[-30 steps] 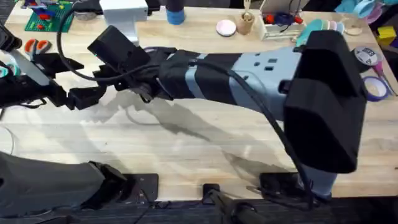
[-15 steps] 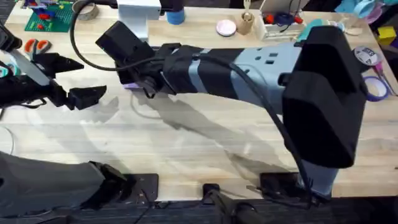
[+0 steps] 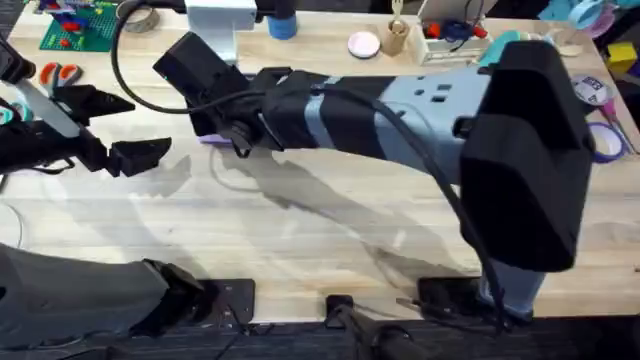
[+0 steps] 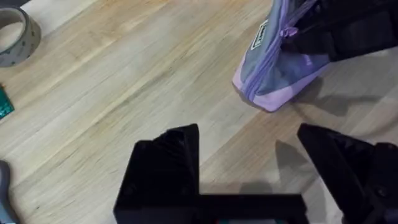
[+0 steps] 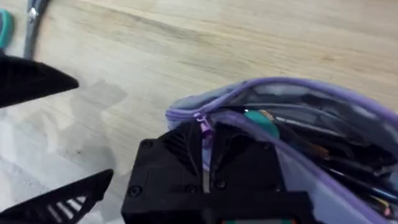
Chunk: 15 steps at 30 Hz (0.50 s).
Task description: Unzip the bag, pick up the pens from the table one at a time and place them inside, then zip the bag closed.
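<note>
Step in hand, as judged: closing the zipper of the lavender pencil pouch (image 5: 292, 124), which lies on the wooden table (image 3: 330, 230) under the right arm's wrist.

The right gripper (image 5: 208, 140) has its fingers pressed together on the zipper pull (image 5: 202, 124) at the pouch's end. The pouch mouth gapes open along most of its length.

The left gripper (image 4: 249, 162) hangs near the pouch but apart from it, fingers spread and empty.

Procedure, advised:
- Draw the pull along the line of the teeth, not upward; an upward tug would likely lift the soft pouch off the table.
- Pin the far end of the pouch with the left gripper so the fabric stays taut.

Contents: inside the pouch lie dark pens (image 5: 348, 158) and a teal item (image 5: 261, 121), which I cannot identify. Nothing should protrude across the teeth before closing.
</note>
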Each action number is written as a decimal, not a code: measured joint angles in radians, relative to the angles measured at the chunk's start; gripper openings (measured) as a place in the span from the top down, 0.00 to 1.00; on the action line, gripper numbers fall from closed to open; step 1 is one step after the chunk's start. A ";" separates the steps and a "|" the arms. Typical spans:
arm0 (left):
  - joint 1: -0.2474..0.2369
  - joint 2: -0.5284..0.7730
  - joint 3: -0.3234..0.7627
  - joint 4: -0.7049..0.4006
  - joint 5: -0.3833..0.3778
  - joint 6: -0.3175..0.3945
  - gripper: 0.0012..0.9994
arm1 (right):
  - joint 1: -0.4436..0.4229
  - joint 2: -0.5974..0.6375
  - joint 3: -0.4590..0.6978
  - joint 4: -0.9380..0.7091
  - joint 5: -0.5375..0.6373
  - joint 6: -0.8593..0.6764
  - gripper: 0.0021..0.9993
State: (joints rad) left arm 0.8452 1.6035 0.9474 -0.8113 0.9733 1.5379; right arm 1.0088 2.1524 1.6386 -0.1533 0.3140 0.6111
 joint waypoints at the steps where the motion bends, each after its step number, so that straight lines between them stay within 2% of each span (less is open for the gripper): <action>1: 0.000 0.000 0.000 0.000 0.000 0.000 0.01 | 0.000 -0.005 0.000 -0.002 -0.001 -0.010 0.97; 9: 0.000 0.000 0.000 0.000 0.000 0.000 0.01 | 0.003 -0.082 0.000 -0.012 -0.033 -0.073 0.97; 15: 0.000 0.000 0.000 0.000 0.000 0.000 0.01 | 0.000 -0.089 0.000 -0.023 -0.071 -0.094 0.97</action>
State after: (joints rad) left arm 0.8452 1.6035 0.9474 -0.8116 0.9733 1.5379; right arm 1.0086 2.0636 1.6386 -0.1762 0.2428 0.5169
